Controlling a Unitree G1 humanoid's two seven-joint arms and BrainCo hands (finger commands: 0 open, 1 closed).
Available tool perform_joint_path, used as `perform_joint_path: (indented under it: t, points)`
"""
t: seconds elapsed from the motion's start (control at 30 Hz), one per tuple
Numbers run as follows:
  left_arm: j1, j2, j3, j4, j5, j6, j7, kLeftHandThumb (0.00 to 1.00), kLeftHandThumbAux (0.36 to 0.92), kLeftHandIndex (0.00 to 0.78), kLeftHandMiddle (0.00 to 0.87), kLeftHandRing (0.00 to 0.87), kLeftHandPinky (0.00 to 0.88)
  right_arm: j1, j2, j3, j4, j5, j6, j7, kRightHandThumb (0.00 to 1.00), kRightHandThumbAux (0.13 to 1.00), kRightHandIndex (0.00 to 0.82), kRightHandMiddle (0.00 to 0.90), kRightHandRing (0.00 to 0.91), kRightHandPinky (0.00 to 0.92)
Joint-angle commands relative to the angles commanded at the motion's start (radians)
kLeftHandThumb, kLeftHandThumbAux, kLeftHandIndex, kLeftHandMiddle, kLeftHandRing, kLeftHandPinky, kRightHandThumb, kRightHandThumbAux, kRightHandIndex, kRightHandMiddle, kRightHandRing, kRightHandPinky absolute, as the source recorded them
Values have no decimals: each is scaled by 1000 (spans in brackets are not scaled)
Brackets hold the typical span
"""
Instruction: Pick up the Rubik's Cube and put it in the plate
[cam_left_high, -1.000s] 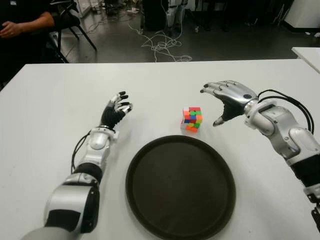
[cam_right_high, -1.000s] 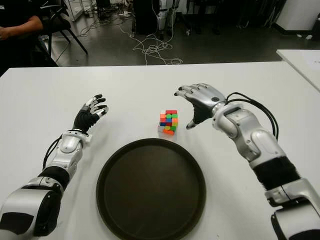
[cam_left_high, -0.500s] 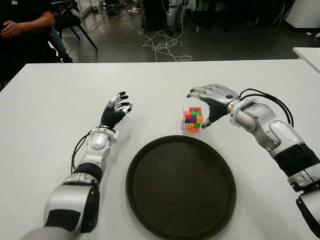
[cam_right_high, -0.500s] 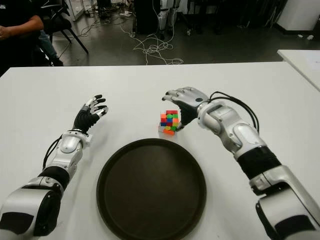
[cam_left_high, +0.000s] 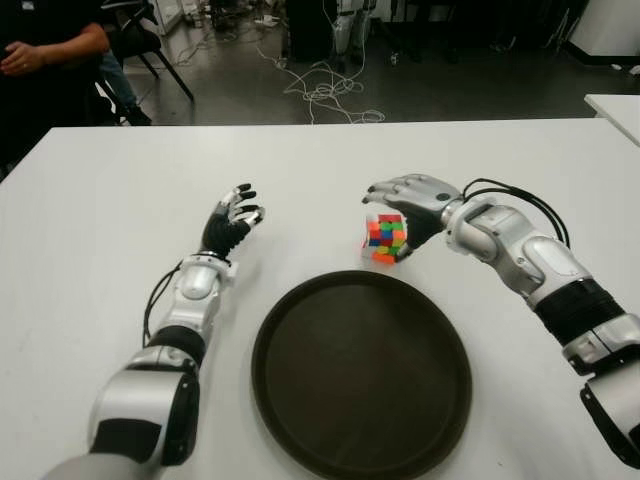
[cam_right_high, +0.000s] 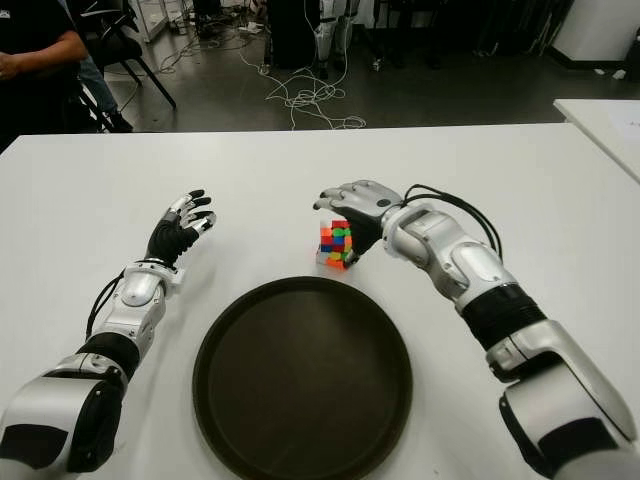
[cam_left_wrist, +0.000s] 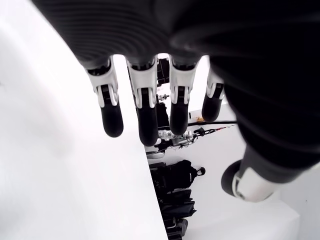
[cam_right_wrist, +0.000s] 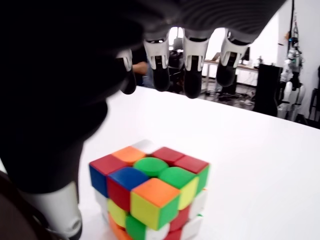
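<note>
Rubik's Cube: sits on the white counter, just beyond the far rim of the plate, slightly tilted.
Right hand: arched over the cube from the right; fingers spread above its top and far side, palm close beside it, not clamped on it.
Plate: round, dark, near the middle of the counter, nothing in it.
Left hand: far left of the cube, well apart, fingers extended, holding nothing.
Person's arm: far left corner, beyond the counter, beside a chair.
Cables: white, tangled on the dark floor behind the counter.
</note>
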Motion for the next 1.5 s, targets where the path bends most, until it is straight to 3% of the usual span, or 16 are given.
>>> perform_joint_path:
  t: [0.93,1.5]
  points:
    - [2,0,-1,-5,0,1,-1,164,687,117,160,169,174,25,-3,7,-64,1,19,33,0,803,81,115,104,93]
    - [3,2,-4,-3,7,1,13,169,648,129,169,180,180,14,2,9,-30,-9,48,28,0,797,91,119,121,109]
